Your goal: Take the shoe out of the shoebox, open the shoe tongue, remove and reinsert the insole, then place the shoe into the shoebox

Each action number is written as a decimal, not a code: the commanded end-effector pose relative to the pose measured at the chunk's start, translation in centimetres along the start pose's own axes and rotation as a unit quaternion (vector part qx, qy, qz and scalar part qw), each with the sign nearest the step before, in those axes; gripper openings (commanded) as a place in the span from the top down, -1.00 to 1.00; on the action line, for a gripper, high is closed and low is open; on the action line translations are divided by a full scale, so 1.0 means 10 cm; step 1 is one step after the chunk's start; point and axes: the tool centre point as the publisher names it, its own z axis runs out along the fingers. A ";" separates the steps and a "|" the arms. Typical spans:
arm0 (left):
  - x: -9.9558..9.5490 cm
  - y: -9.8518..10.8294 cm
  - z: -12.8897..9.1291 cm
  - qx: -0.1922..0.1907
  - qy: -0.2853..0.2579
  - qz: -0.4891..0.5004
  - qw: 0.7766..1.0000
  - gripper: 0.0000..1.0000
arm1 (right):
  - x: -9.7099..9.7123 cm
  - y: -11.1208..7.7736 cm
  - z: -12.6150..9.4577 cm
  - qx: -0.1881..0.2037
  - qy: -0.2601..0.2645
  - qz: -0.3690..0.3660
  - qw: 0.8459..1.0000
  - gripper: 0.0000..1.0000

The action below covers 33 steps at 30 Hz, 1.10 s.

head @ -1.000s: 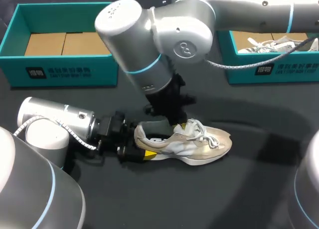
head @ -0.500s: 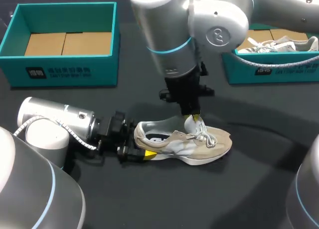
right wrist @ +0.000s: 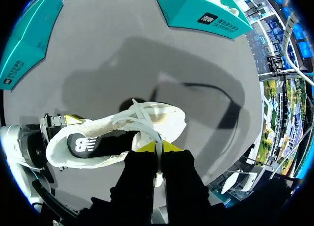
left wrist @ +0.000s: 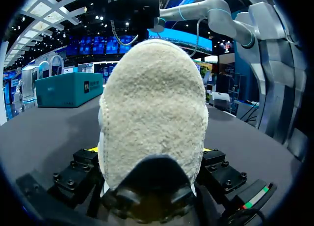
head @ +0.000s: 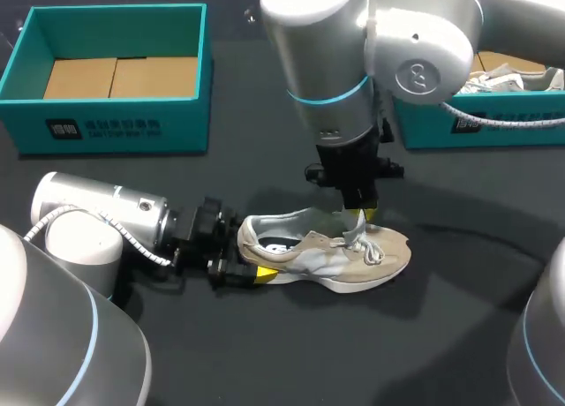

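Right arm has slid toeward; right gripper [head: 360, 217] pinches tongue [head: 352, 230], lifting it open. Left gripper [head: 238, 256] clamps shoe [head: 344, 258] at heel as anchor. Shoe sits on table [head: 441, 335], out of shoebox [head: 106, 128].

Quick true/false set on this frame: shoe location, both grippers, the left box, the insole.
1. The shoe lies on the table, outside both boxes. True.
2. The left gripper is open and clear of the shoe. False: its fingers clamp the heel from both sides.
3. The right gripper sits on the toe cap. False: it is at the laces and tongue, its tips pinched together on a white strip there.
4. The left box holds no shoe. True: only its cardboard floor shows.
5. The insole lies on the table beside the shoe. False: it is inside the shoe.
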 end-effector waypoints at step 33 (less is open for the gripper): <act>-0.01 0.02 0.04 -0.001 0.000 0.000 1.000 1.00 | -0.48 0.23 0.74 0.012 -0.036 0.073 0.997 0.21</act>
